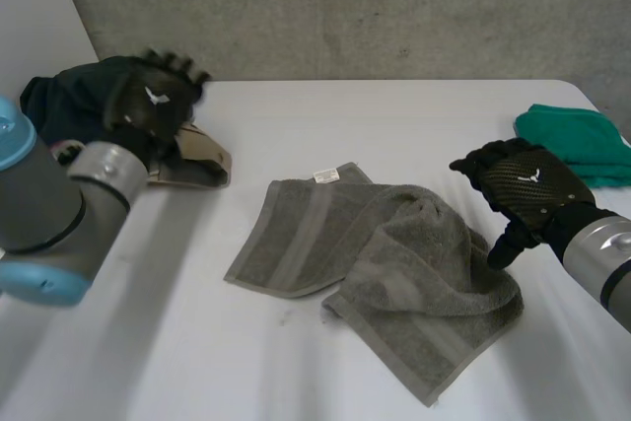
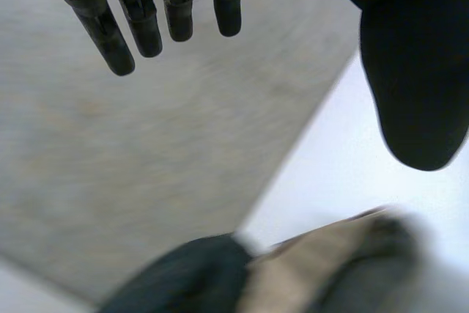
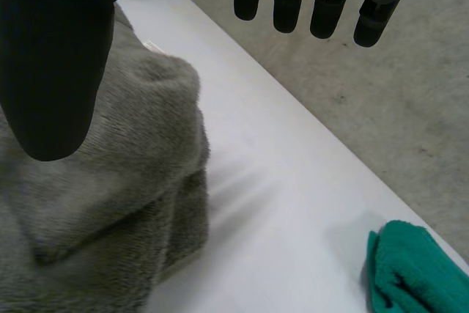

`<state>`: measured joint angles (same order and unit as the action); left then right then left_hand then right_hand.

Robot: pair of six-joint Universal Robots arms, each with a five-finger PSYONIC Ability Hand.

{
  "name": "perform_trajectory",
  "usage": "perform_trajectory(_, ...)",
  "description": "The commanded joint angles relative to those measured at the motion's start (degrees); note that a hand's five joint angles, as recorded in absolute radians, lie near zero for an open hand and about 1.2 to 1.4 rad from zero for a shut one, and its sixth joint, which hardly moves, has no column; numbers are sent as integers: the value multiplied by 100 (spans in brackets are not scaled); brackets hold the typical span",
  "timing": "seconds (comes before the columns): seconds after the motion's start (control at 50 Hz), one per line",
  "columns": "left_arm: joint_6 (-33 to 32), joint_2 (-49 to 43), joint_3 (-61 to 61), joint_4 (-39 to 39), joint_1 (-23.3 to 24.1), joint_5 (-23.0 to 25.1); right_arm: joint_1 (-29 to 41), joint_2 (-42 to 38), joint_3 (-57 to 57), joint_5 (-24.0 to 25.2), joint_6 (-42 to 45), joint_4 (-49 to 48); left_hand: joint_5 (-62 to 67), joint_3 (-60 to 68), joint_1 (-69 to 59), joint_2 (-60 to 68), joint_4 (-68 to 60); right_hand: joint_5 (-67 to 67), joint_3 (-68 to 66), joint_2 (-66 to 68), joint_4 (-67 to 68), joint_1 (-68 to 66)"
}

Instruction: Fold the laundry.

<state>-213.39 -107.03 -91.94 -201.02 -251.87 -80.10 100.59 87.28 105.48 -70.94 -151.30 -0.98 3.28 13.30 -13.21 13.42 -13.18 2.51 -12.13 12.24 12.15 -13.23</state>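
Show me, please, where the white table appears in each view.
Head view: the white table lies under the grey towel.
Left wrist view: table between the left hand's thumb and the clothes pile.
Right wrist view: table between the towel and the green cloth.
Shared landmark: grey concrete beyond the table's edge.

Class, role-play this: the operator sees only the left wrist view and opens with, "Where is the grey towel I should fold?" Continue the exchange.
Observer: The grey towel lies rumpled in the middle of the table, well clear of your left robot hand.
Operator: Where is the other hand?
Observer: The right robot hand is open beside the towel's right edge, holding nothing.
Operator: Anything else there?
Observer: A green cloth lies near the table's far right corner.
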Motion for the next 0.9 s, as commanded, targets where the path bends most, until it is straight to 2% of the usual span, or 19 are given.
perform_trajectory(0.02, 1220, 183, -360, 1222, 261, 1207, 83, 201, -19, 63, 39, 863, 1105, 1103, -1112, 1091, -1115, -251, 213, -224, -215, 323)
perform_trajectory(0.12, 1555, -72, -378, 1320, 446, 1295, 83, 140, 113, 54, 39, 714, 1761, 1759, -1767, 1746, -1770, -251, 213, -224, -215, 323)
perform_trajectory(0.24, 1590, -749, -167, 1109, 982, 1216, 83, 105, 368, 54, -40, 494, 2099, 2097, -2106, 2085, -2108, -251, 213, -224, -215, 323)
perform_trajectory(0.46, 1590, -1671, 342, 1021, 1685, 242, 733, 61, 825, 28, -584, -262, 2099, 2097, -2106, 2085, -2108, -251, 213, -224, -215, 323)
perform_trajectory(0.54, 1590, -1795, 413, 1021, 1755, 13, 997, -44, 922, 10, -629, -420, 2032, 2030, -2039, 2018, -2041, -251, 213, -224, -215, 323)
perform_trajectory(0.64, 1590, -1839, 466, 1003, 1791, -32, 1182, -633, 913, -16, -620, -639, 2065, 2063, -2072, 2051, -2075, -251, 213, -224, -215, 323)
perform_trajectory(0.72, 1590, -1962, 554, 1003, 1870, -49, 1226, -958, 896, -121, -567, -815, 2082, 2080, -2089, 2068, -2091, 429, -467, 456, 465, -358)
perform_trajectory(0.76, 1581, -2023, 598, 994, 1905, -67, 1235, -1055, 878, -200, -558, -912, 2099, 2097, -2106, 2085, -2108, 1301, -1339, 1328, 1337, -1229)
perform_trajectory(0.84, 1555, -2243, 747, 907, 1931, -303, 1200, -1126, 851, -253, -558, -1079, 2535, 2533, -2542, 2521, -2544, 4042, -4080, 4069, 4078, -3970)
perform_trajectory(0.88, 1529, -2375, 835, 696, 1958, -646, 1156, -1126, 843, -253, -558, -1088, 3357, 3355, -3364, 3343, -3367, 5218, -5256, 5245, 5254, -5147)
perform_trajectory(0.9, 1529, -2393, 853, 617, 1958, -751, 1130, -1074, 834, -262, -558, -1088, 3627, 3625, -3634, 3613, -3636, 6457, -6494, 6483, 6493, -6385)
